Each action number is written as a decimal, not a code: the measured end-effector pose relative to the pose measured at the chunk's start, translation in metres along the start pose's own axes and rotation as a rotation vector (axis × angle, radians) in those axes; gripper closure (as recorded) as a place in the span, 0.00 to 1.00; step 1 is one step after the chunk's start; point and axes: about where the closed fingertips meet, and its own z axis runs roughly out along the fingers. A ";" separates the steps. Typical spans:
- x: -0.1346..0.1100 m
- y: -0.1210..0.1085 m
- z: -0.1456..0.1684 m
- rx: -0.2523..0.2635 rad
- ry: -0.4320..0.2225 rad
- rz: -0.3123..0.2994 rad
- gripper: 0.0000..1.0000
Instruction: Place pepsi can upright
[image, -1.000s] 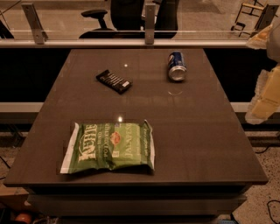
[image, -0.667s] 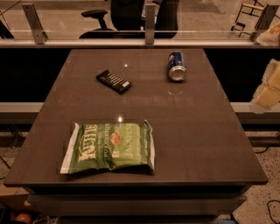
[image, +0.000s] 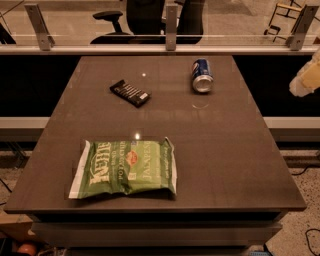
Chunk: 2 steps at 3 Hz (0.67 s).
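The pepsi can (image: 201, 75) is a small blue can lying on its side at the far right of the dark table (image: 220, 150), its silver end turned toward the camera. A pale, blurred part of my arm or gripper (image: 305, 79) shows at the right edge of the camera view, off the table's side and well to the right of the can. It touches nothing and holds nothing that I can see.
A flat black packet with white stripes (image: 130, 93) lies at the far left-centre. A green chip bag (image: 125, 167) lies flat near the front left. A glass railing (image: 170, 30) and office chairs stand behind the table.
The pale arm part at the right edge has risen and drawn further out of view. The can, the packet and the bag have not moved.
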 end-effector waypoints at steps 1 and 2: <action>-0.015 -0.010 -0.013 0.017 -0.023 0.087 0.00; -0.034 -0.017 -0.023 0.045 -0.040 0.151 0.00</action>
